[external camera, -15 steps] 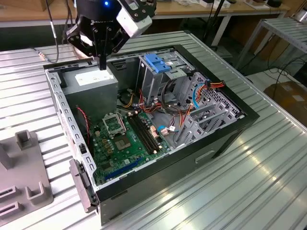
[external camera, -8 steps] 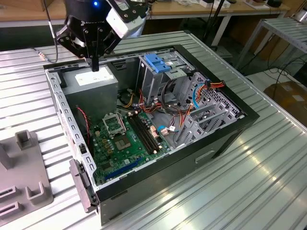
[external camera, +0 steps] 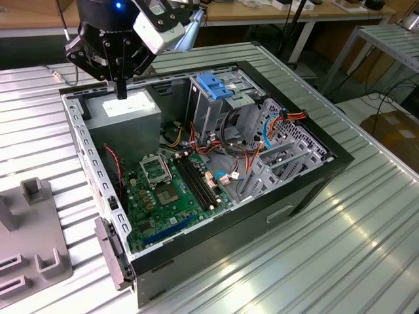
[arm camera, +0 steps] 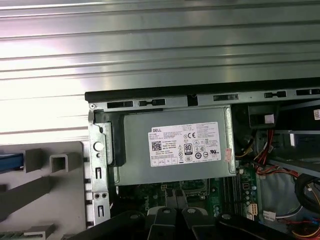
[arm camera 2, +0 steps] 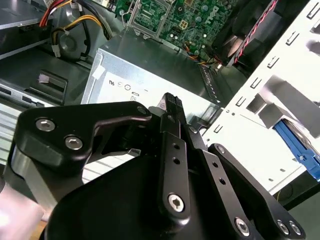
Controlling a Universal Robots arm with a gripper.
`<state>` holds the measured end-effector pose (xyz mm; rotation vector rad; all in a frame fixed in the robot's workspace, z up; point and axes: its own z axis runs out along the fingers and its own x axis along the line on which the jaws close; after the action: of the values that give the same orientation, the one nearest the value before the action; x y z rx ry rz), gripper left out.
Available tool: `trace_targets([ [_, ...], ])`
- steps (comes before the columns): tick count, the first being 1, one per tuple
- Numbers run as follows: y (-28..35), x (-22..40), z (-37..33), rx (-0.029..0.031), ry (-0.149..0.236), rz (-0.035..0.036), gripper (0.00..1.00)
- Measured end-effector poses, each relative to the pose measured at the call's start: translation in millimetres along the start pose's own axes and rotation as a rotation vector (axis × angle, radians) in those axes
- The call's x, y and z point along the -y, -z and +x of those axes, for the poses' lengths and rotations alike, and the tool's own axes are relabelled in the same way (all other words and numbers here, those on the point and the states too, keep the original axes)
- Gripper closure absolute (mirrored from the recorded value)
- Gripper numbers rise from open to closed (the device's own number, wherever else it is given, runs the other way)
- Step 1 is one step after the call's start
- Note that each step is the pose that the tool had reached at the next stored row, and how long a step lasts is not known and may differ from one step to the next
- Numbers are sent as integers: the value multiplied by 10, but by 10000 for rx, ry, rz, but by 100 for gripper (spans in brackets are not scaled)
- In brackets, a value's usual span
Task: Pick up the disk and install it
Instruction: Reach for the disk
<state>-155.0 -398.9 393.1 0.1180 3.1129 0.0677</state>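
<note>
Pincer (external camera: 121,90): closed, the two fingers meeting at their tips, with nothing between them. It hangs tip-down over the power supply (external camera: 127,116) and just above the white sticker (external camera: 129,104). Whether the tip touches the sticker cannot be told.

Case (external camera: 340,158): open, lying on its side on the ribbed metal tabletop (external camera: 366,229). Contents, by the exterior view's clock face:
- power supply, grey box, at the 10 o'clock corner, against the case wall;
- motherboard (external camera: 163,190), green, toward 7 o'clock, flat on the case floor;
- cage (external camera: 204,110), tall grey metal, near 12 o'clock, with a blue bracket (external camera: 214,85) on top;
- cables (external camera: 288,116), red, orange and blue, toward 2 o'clock, running from the cage across the perforated metal frame.

Fixture (external camera: 39,255): grey block with upright posts, on the tabletop outside the case at 8 o'clock, well apart from the pincer.

Disk (arm camera: 10,162): outside the case, not in the pincer. In the first wrist view its blue rail lies at the fixture, just beside a post. In the second wrist view the blue rail and some grey metal show beyond the case's slotted wall.
</note>
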Motion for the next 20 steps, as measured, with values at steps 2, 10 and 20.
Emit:
trace_targets([
  [2, 0, 2, 25, -3, 1, 1, 90],
  [10, 1, 10, 127, -11, -1, 1, 90],
  [20, 3, 23, 302, -18, -1, 2, 90],
])
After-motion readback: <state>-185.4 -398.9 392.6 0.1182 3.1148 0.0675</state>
